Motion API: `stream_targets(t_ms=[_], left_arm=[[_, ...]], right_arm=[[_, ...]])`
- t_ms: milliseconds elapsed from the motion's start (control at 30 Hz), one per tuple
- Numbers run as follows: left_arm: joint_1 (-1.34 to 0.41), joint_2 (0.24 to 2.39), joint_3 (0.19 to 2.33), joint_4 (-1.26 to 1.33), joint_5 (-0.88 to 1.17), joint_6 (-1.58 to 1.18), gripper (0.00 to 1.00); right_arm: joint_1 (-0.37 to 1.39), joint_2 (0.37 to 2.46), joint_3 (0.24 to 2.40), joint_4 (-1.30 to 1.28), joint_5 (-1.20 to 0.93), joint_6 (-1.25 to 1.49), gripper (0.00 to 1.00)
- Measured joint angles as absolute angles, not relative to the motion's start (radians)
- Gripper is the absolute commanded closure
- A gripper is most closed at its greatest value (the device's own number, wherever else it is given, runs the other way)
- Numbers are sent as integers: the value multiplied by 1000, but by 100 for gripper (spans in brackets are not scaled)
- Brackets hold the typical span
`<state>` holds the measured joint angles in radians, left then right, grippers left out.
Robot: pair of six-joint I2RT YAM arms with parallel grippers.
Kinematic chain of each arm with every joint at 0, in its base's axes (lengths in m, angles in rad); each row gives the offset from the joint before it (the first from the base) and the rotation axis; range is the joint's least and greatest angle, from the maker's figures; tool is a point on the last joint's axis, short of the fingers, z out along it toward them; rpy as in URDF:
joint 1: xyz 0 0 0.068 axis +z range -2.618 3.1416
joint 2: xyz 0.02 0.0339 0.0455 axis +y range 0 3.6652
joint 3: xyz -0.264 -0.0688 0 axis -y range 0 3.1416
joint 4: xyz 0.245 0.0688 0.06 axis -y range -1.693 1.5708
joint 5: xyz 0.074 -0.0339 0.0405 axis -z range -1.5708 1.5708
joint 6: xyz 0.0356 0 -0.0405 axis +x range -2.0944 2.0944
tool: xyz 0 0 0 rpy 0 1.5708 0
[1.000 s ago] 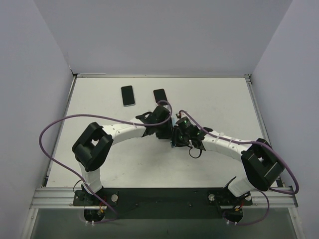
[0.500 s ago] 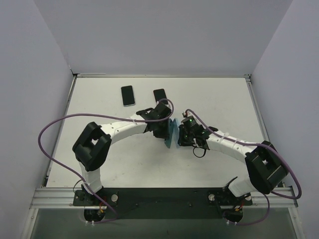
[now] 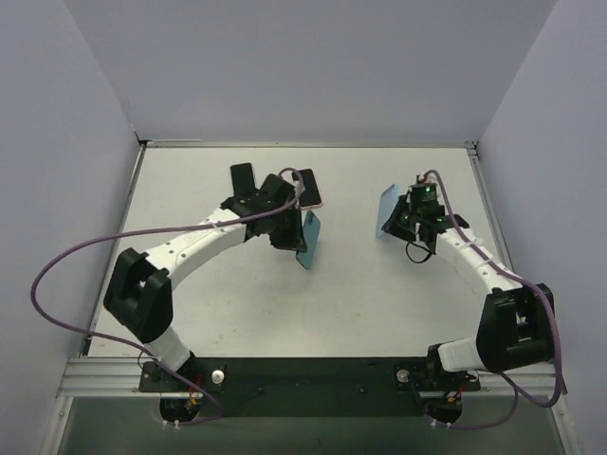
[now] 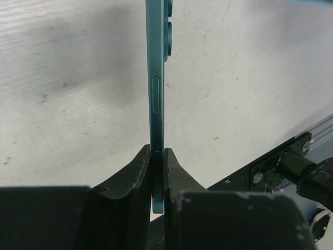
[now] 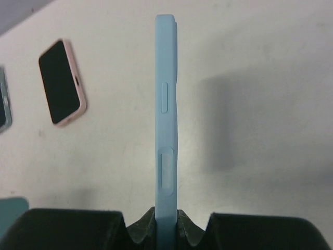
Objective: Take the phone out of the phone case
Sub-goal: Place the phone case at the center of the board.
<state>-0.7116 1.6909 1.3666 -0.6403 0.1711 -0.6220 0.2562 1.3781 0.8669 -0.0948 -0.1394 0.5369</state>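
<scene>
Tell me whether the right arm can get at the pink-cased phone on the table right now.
Probably not yet. The right gripper is shut on the light blue case, so it has no free jaws, and the left arm hangs close beside the pink-cased phone, crowding the approach.

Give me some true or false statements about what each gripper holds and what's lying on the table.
1. The left gripper is shut on the teal phone, seen edge-on. True.
2. The right gripper is empty. False: it is shut on the light blue case.
3. The teal phone sits inside the light blue case. False: they are apart, one in each gripper.
4. A pink-cased phone lies flat on the table, screen up. True.
</scene>
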Motion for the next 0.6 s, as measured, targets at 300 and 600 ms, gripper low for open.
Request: stream_targets(t_ms=[300,600], left_arm=[[-389,1472,1157,-545,372,-601,100],[-107,1427,984,-430,556,-625,100]], right_arm=[[-76,1526,1039,26,-293,652,100],[-336,1700,973,101,-360,806,30]])
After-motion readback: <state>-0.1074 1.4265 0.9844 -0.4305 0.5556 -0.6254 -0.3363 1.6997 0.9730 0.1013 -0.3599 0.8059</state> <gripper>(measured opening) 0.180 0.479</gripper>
